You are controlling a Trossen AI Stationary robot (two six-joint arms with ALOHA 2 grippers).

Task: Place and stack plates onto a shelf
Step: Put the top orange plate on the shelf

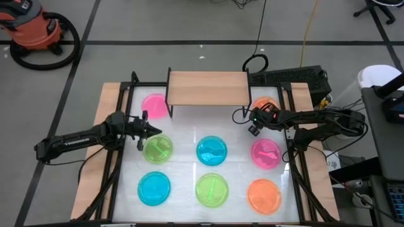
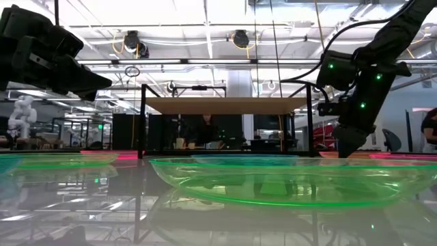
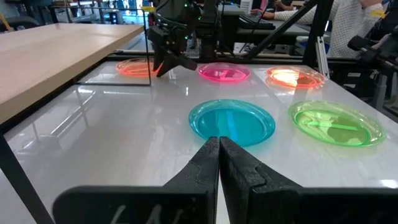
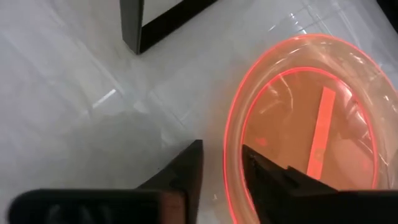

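The light-wood shelf (image 1: 207,87) stands on black legs at the table's far middle, its board bare. Eight plates lie flat on the white table: pink (image 1: 154,105) and orange (image 1: 267,102) beside the shelf, green (image 1: 158,149), blue (image 1: 211,151) and pink (image 1: 266,153) in the middle row, blue (image 1: 154,188), green (image 1: 213,189) and orange (image 1: 264,195) near me. My left gripper (image 3: 219,140) is shut and hovers above the table between the far pink plate and the middle-row green one. My right gripper (image 4: 222,165) is open and points down, its fingers astride the far orange plate's rim (image 4: 231,134).
A black frame runs round the table's edges (image 1: 120,157). The shelf's black leg (image 4: 134,25) stands close to my right gripper. Bare white table lies between the shelf and the middle row (image 1: 208,123). People and equipment show in the room beyond.
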